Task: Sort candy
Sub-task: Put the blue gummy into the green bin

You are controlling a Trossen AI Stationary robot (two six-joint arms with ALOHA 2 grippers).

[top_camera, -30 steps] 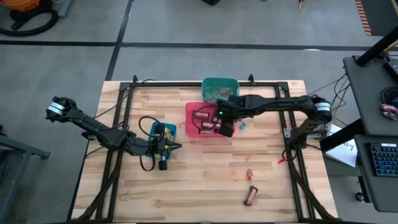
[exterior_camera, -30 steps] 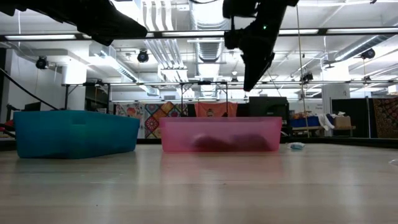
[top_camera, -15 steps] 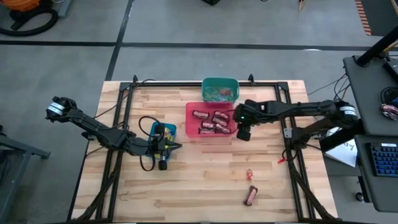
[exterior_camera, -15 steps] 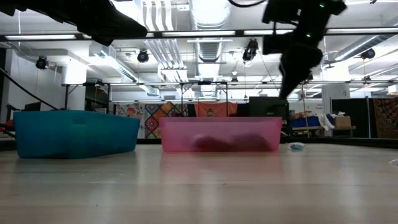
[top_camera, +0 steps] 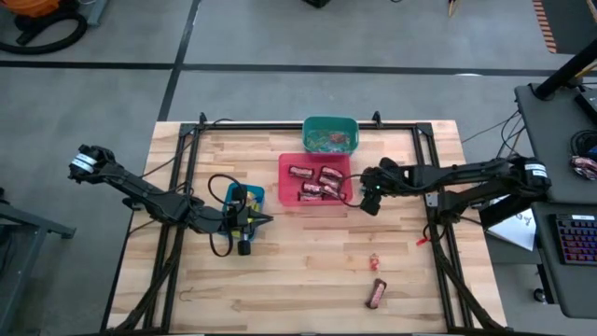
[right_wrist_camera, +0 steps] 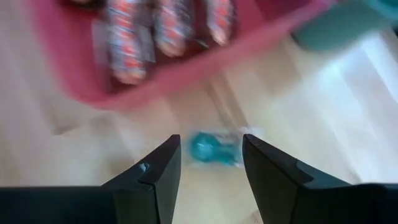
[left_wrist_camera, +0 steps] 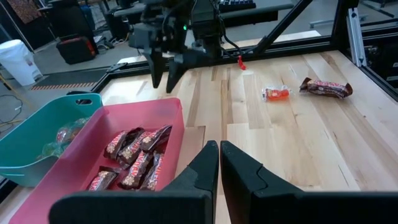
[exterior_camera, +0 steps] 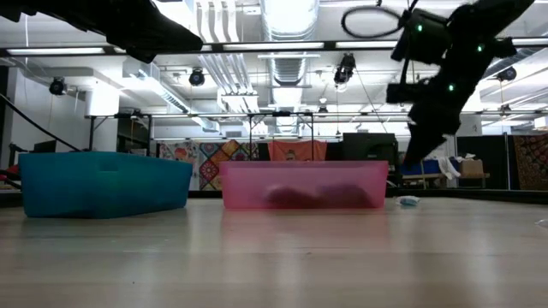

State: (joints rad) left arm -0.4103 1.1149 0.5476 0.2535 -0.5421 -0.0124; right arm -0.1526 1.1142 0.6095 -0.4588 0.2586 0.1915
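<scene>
My right gripper (top_camera: 370, 203) is open and hovers just off the right wall of the red bin (top_camera: 289, 191). In the right wrist view its fingers (right_wrist_camera: 210, 143) stand either side of a small blue wrapped candy (right_wrist_camera: 215, 150) lying on the table; the low view shows the gripper (exterior_camera: 414, 156) still well above that candy (exterior_camera: 409, 201). Several dark brown-red bars (top_camera: 317, 181) lie in the red bin. A small red candy (top_camera: 374, 261) and one dark bar (top_camera: 377, 293) lie on the near right of the table. My left gripper (top_camera: 254, 221) is shut and waits beside the blue bin (top_camera: 244, 196).
The teal bin (top_camera: 330, 133), holding small wrapped pieces, stands at the far edge behind the red bin. A black metal frame (top_camera: 431, 201) runs around the table, close to the right arm. Bare wood lies between the bins and the near edge.
My right gripper has moved from above the red bin toward the table's right edge, past the bin's right wall, and has come down lower, ending over the blue candy. The left arm has kept still.
</scene>
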